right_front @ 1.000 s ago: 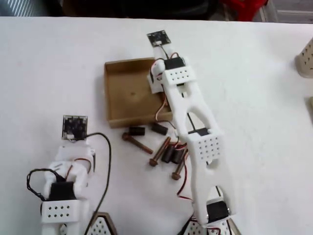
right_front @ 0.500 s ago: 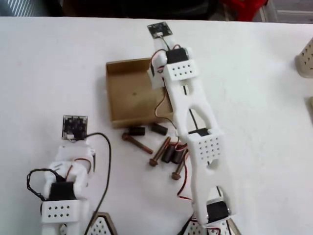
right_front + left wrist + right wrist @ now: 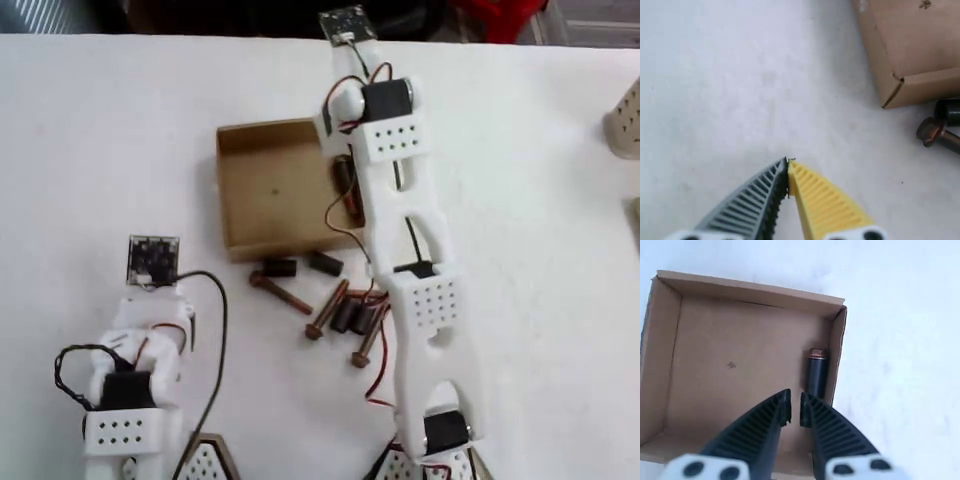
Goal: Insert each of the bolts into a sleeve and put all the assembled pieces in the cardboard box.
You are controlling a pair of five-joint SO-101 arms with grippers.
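Observation:
The cardboard box (image 3: 232,190) stands mid-table, and one bolt-in-sleeve piece (image 3: 345,185) lies inside along its right wall. In the right wrist view that piece (image 3: 816,372) lies just past my right gripper (image 3: 795,402). The gripper hangs above the box floor (image 3: 730,400), open by a narrow gap and holding nothing. Loose copper bolts (image 3: 280,291) (image 3: 328,310) (image 3: 366,342) and black sleeves (image 3: 279,268) (image 3: 325,264) (image 3: 352,316) lie in front of the box. My left gripper (image 3: 788,162) is shut and empty over bare table. A bolt head (image 3: 935,132) and the box corner (image 3: 890,95) lie ahead of it.
The right arm (image 3: 410,250) stretches over the loose parts and the box's right side. The left arm (image 3: 130,380) rests at the near left. A cream perforated object (image 3: 625,120) stands at the right edge. Bare white table spreads left of the box.
The right gripper has drawn back from the box toward the far edge, leaving the assembled piece inside. The left arm has not moved.

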